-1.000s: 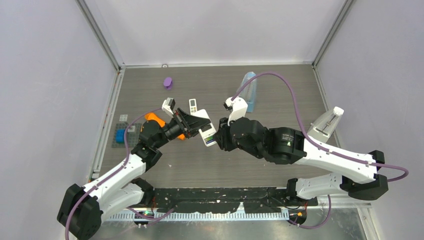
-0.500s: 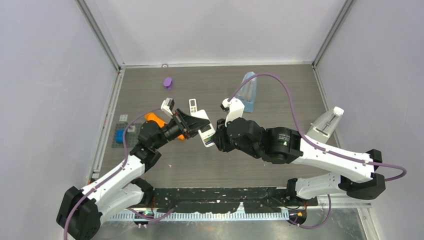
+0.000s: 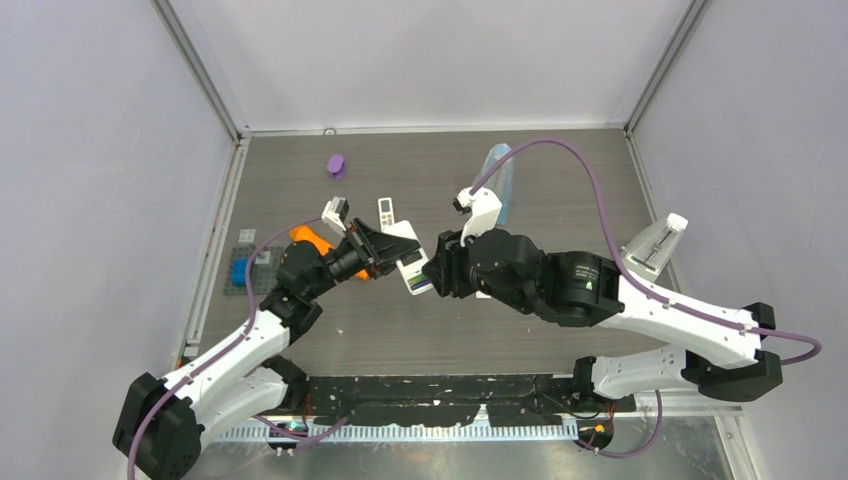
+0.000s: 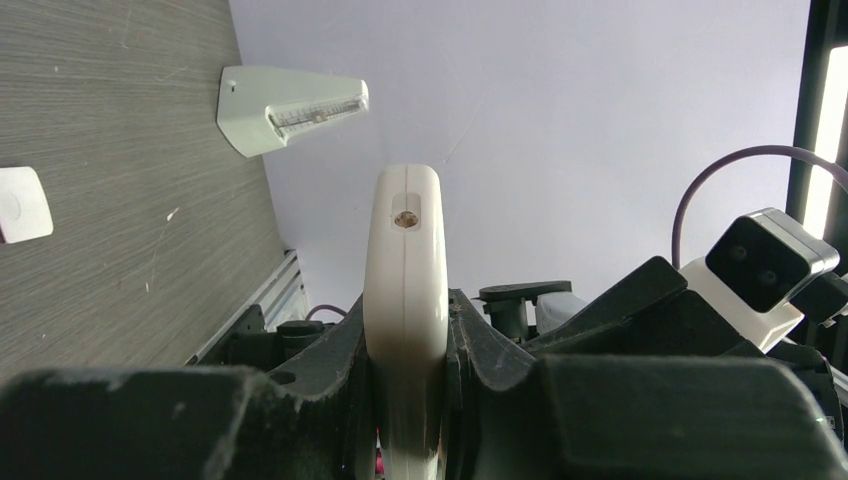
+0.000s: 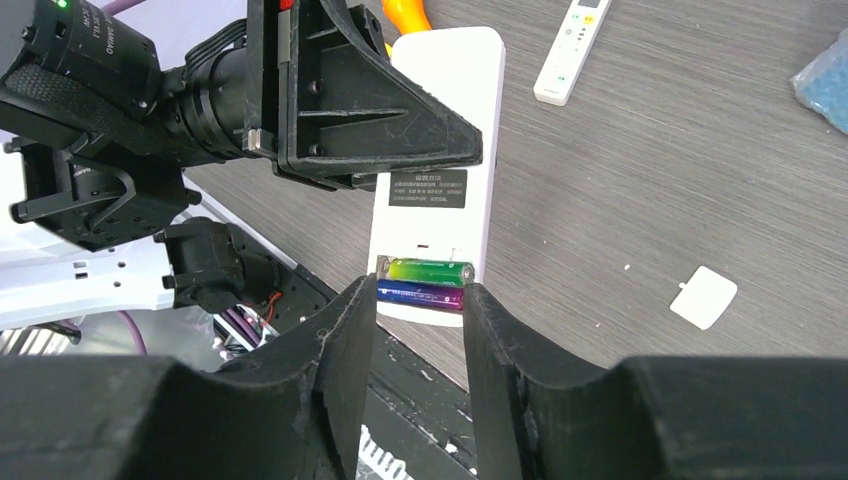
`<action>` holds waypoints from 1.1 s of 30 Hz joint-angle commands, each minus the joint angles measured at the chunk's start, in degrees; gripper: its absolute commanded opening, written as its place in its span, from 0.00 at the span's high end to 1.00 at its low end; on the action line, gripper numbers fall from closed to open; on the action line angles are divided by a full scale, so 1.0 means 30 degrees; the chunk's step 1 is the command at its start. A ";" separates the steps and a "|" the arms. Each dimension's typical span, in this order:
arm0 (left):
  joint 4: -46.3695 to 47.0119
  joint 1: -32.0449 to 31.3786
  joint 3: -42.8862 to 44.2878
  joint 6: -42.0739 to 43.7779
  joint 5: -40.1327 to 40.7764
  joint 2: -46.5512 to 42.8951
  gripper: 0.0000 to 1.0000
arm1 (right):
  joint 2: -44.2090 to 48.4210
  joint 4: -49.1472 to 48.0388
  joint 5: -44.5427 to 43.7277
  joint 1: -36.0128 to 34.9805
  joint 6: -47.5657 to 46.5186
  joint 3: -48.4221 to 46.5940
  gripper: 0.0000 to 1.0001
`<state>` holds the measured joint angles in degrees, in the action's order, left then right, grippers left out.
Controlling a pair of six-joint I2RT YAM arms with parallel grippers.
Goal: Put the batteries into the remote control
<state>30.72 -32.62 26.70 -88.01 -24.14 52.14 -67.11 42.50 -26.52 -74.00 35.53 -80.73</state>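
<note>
My left gripper (image 3: 385,252) is shut on a white remote control (image 3: 412,262), holding it above the table with its back up. In the right wrist view the remote (image 5: 440,140) shows its open compartment with a green battery (image 5: 428,271) and a purple battery (image 5: 420,293) lying side by side in it. My right gripper (image 5: 418,310) is open and empty, its fingertips either side of the compartment end, just short of it. In the left wrist view the remote (image 4: 404,300) stands edge-on between the shut fingers.
A second small white remote (image 3: 387,211) lies behind. The white battery cover (image 5: 704,297) lies on the table. A purple object (image 3: 335,164), an orange tool (image 3: 310,239), a blue bag (image 3: 500,180), a blue block (image 3: 240,271) and a white wedge (image 3: 655,243) sit around.
My right gripper has risen slightly and opened wider. The left arm has held the remote nearly still.
</note>
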 commanded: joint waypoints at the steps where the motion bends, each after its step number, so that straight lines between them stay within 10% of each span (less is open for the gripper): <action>1: 0.0512 -0.0097 0.0422 0.0317 0.0048 -0.0359 1.00 | -0.0149 -0.0103 -0.0441 0.0226 -0.0678 -0.0715 0.59; 33: 0.0714 -0.0112 0.0474 0.0214 0.0111 -0.0725 1.00 | -0.0715 -0.0813 0.1798 0.1129 -0.0688 0.0137 0.68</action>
<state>30.02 -32.62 26.70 -87.90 -24.08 51.48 -69.49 42.06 -21.63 -71.02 33.12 -80.66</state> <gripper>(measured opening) 0.230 0.331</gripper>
